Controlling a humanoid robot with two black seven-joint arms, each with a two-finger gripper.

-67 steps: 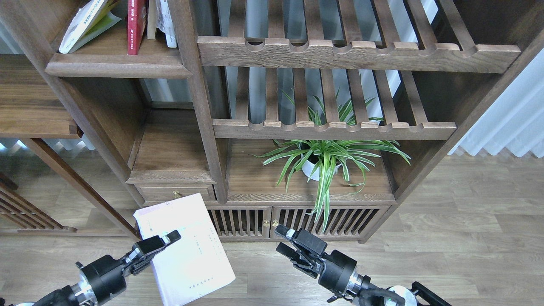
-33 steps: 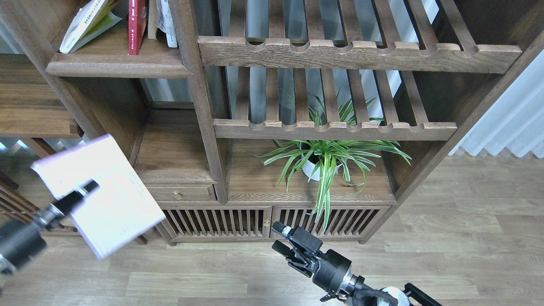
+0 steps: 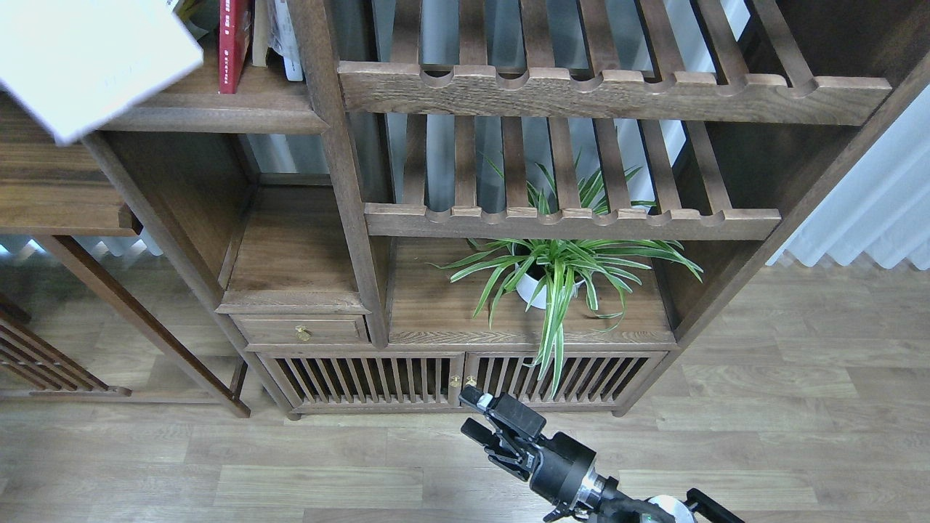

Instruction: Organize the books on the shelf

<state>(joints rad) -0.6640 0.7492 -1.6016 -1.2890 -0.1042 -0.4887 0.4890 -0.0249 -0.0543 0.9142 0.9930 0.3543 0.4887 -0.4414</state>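
Wooden shelf point(image 3: 218, 116) up top already has the red book point(image 3: 234, 43) standing; pale book point(image 3: 87, 58) hovers beside it, unplaced. Left gripper's out of frame; right gripper point(image 3: 476, 418) looks parted, empty.

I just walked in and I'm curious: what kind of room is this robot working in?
Probably a home living room or study, or a mock-up of one. A dark wooden bookcase holds a few books, a potted plant stands in it, and white curtains hang over a wood floor.
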